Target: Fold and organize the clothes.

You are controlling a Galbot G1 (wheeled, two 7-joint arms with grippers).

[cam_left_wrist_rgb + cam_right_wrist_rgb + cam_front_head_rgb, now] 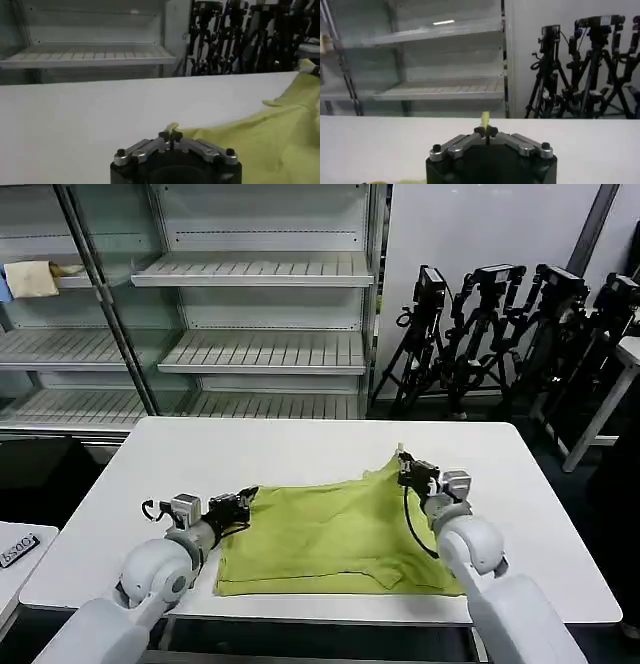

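Left pincer (247, 498) and right pincer (403, 465) pinching T-shirt (330, 534) corners

The right claw (487, 133) has its fingers closed together on a small tip of lime yellow-green T-shirt (484, 119), which stands up just above the fingertips. The white worktop (380, 145) stretches flat beyond the claw. Behind it stand grey metal shelves (440, 90) and, beside them against a pale wall, a group of black tripods (580, 70).

white table (300, 454), metal shelving (265, 274), tripods (500, 334)
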